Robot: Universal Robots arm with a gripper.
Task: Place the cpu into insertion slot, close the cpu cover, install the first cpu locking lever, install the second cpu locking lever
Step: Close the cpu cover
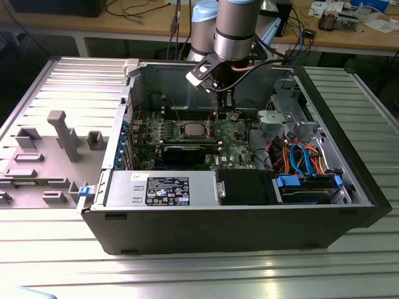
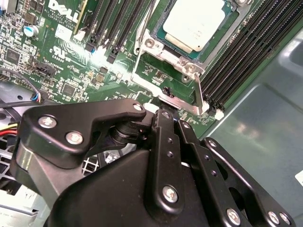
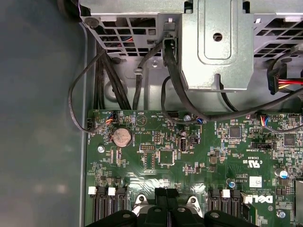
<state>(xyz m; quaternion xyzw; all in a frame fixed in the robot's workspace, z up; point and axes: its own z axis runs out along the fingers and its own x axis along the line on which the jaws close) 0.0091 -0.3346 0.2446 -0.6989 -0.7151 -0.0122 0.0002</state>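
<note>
Case (image 1: 218, 232) on ribbed table (image 1: 187, 274) | wooden bench (image 1: 124, 30) behind | fingers (image 2: 163, 127) together at cpu cover (image 2: 184, 103)

We see cpu (image 2: 194, 22), silvery square face up, seated flat in insertion slot (image 2: 165, 39), just beyond gripper (image 2: 170, 116). Between them cpu cover (image 2: 166, 97), thin silvery window frame, open, tilted up, free edge at gripper.

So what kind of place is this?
Probably a workshop or robot lab: an opened computer case lies on a metal table, a robot arm reaches into it, and a cluttered workbench stands behind.
</note>
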